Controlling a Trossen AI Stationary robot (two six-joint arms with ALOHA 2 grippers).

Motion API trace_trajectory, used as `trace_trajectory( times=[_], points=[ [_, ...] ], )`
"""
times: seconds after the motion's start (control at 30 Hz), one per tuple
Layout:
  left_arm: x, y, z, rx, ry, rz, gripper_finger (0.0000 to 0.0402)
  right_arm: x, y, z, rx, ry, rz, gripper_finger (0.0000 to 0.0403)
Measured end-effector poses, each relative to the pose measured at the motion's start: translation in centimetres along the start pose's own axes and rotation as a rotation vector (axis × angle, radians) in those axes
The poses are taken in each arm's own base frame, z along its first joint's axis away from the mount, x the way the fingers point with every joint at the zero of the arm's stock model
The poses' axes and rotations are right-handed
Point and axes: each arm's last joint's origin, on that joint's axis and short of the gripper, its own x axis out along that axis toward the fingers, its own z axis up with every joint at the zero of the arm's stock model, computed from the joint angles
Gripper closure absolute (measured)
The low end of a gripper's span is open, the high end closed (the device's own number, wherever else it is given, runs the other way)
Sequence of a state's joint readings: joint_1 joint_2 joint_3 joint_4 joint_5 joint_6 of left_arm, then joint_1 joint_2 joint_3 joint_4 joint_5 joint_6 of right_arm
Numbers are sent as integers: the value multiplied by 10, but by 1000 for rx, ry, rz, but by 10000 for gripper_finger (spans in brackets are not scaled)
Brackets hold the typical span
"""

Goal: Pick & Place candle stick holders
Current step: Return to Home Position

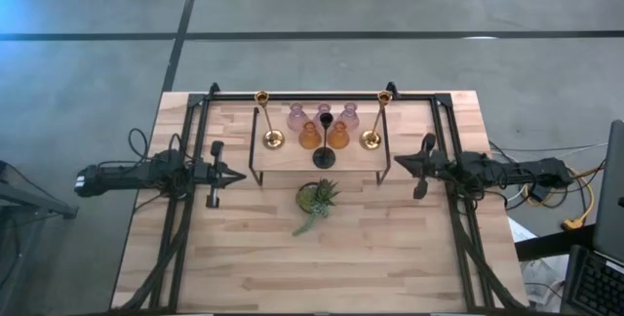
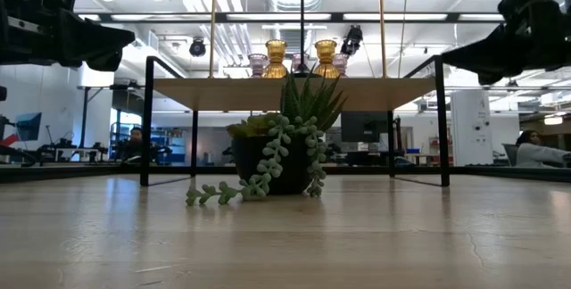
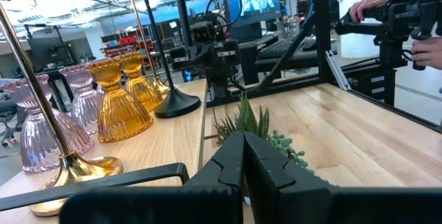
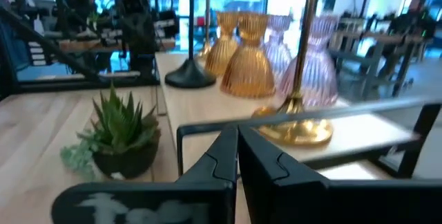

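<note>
Grey concrete floor (image 1: 390,4) surrounds a pale wooden tabletop (image 1: 390,257), and the low view shows a busy workshop beyond it.

The left arm (image 1: 127,177) lies stretched out level over the left side of the tabletop, pointing inward toward the shelf (image 1: 292,160). Its left tool (image 1: 238,175) hangs above the wood near the shelf's left legs, apart from them. Its fingers (image 3: 231,158) are pressed together tip to tip with nothing between them.

The right arm (image 1: 507,172) mirrors this pose from the other side. The right tool (image 1: 398,165) hangs near the shelf's right legs, also apart from them. Its fingers (image 4: 221,158) are likewise closed and empty.

The shelf is a wooden board on black legs at the far middle of the tabletop, and it carries all eight holders. One brass holder (image 1: 273,138) stands at the left end and a second brass holder (image 1: 370,140) at the right end, both with tall stems upright. The black holder (image 1: 324,157) stands at the front edge in the middle. Behind it are two amber holders (image 1: 309,138) side by side. Behind those are three pink holders (image 1: 296,116) in a row, the middle one partly hidden by the black stem. All stand upright.

The plant (image 1: 317,199) sits on the tabletop just in front of the shelf, near its middle. A trailing strand spills toward the front left.
</note>
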State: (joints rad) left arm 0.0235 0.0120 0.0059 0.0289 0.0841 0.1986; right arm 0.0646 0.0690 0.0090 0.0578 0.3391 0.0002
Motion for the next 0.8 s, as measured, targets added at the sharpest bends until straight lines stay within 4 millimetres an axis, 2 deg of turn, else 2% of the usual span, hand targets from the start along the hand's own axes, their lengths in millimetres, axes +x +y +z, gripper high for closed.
trace_trajectory(
  times=[0.3, 0.57, 0.8],
  points=[
    [0, 0, 0, 0, 0, 0, 390, -4, -1, 5, -9, -63, 28, 394],
    [0, 0, 0, 0, 0, 0, 390, -3, 1, 1, -23, -24, 251, 394],
    [0, 0, 0, 0, 0, 0, 390, -2, -5, 1, 72, -12, 215, 394]
  ],
)
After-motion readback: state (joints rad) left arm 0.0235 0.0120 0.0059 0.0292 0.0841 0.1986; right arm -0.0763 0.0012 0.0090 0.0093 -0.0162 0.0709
